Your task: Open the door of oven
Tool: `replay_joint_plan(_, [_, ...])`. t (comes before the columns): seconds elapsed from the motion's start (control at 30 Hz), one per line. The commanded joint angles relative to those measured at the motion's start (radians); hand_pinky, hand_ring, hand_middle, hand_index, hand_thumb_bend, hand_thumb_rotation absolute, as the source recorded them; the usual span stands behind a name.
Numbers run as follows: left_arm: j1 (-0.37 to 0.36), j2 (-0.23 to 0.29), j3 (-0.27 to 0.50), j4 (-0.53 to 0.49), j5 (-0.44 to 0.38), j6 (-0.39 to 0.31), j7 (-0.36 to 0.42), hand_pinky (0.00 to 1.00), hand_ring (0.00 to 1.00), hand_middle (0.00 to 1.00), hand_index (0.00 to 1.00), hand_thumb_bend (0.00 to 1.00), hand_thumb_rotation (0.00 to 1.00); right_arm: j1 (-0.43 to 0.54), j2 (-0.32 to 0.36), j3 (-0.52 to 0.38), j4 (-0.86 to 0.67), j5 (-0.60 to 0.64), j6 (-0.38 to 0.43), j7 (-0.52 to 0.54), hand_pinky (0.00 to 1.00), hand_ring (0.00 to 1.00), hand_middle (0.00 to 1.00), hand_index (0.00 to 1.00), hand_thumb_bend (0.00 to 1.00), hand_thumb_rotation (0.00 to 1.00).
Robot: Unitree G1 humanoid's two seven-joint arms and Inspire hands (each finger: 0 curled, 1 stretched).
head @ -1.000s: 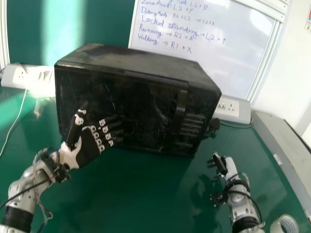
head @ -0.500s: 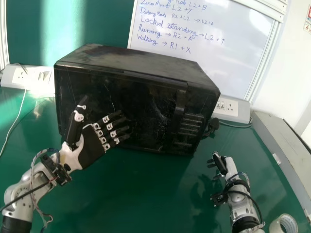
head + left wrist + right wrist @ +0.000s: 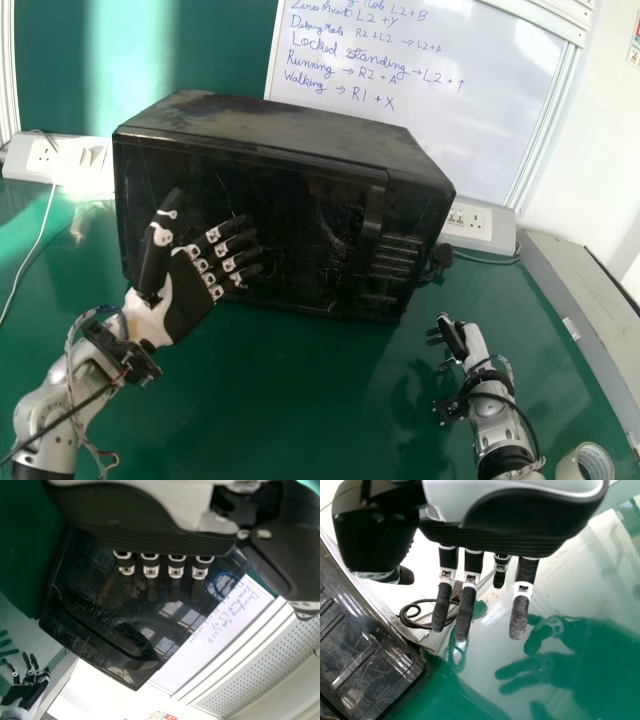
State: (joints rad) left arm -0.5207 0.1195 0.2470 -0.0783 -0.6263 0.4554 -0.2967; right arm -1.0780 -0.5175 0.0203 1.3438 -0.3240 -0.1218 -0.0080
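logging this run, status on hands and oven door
Left hand open in front of oven door, holding nothing. Right hand open over table, right of oven. Door shut. Nothing seen between left hand and door.

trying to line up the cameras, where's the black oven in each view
Head view: the oven stands mid-picture, before the whiteboard.
Left wrist view: beyond the left hand, beside the whiteboard.
Right wrist view: near the right hand, its slotted panel showing.
Shared landmark: the right hand, in all three.
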Motion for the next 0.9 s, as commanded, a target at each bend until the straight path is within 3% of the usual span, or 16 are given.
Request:
replay_joint_plan(0.0, [0.015,-0.007,-0.021,-0.017,0.039,-0.043,0.014,0.77,0.95,0.98,0.95,1.0,0.83,-0.008,-0.004,-0.001,0.001,0.005,-0.001,0.002,0.3,0.37,0.48,0.49,0.51,0.15])
replay_joint_plan(0.43, [-0.018,-0.011,-0.092,0.018,0.184,-0.183,0.021,0.78,0.97,0.98,0.96,1.0,0.82,-0.008,0.003,-0.005,0.002,0.012,0.001,0.004,0.3,0.37,0.48,0.49,0.51,0.15])
replay_joint_plan(0.87, [-0.056,0.018,-0.137,0.046,0.23,-0.197,-0.017,0.81,1.0,1.0,0.97,1.0,0.84,-0.006,0.008,0.004,0.001,0.002,-0.007,-0.009,0.3,0.37,0.47,0.49,0.51,0.15])
